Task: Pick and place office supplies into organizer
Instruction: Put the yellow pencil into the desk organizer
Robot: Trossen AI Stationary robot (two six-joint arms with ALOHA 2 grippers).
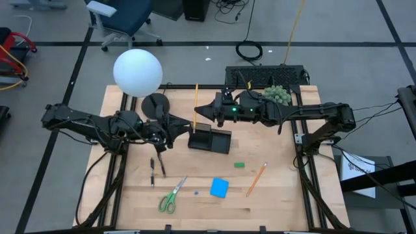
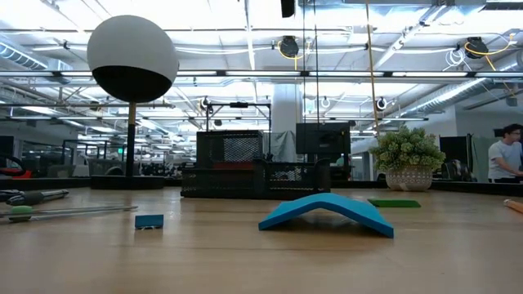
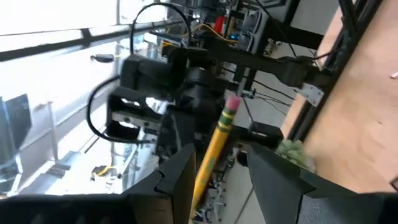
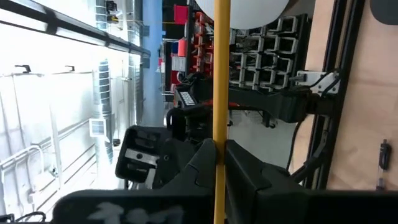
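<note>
– Office supplies on the worktop (image 1: pixel 286 195): what lies nearest the front edge?

– Green-handled scissors (image 1: pixel 170 197), blades apart, a little toward the left arm's side of the middle. The blue square pad (image 1: pixel 220 188) lies just beside them, toward the right arm's side, its middle arched off the wood in the low view.

– And one step back?

– The lying pencil (image 1: pixel 256 179) slants near the pad, on the right arm's side. The tiny green eraser (image 1: pixel 239 165) sits just behind the pad. The two dark pens (image 1: pixel 156 169) lie close together on the left arm's side, behind the scissors.

– Where is the organizer?

– The black organizer (image 1: pixel 210 140) stands at mid-worktop, behind the eraser, well apart from the loose items.

– What are the arms doing?

– The right gripper (image 1: pixel 200 117) hangs over the organizer's end on the left arm's side, its fingers clamped tight on the pencil (image 1: pixel 196 101), which lies level in the air, front to back. The left gripper (image 1: pixel 174 127) hovers just beside it, fingers part open and holding nothing. In the left wrist view the pencil shows between them, but whether they touch it cannot be told.

– Toward the back edge?

– A black lamp base (image 1: pixel 155 104) under a white globe (image 1: pixel 138 71), and a green plant ball (image 1: pixel 277 95) near the far corner on the right arm's side.
</note>
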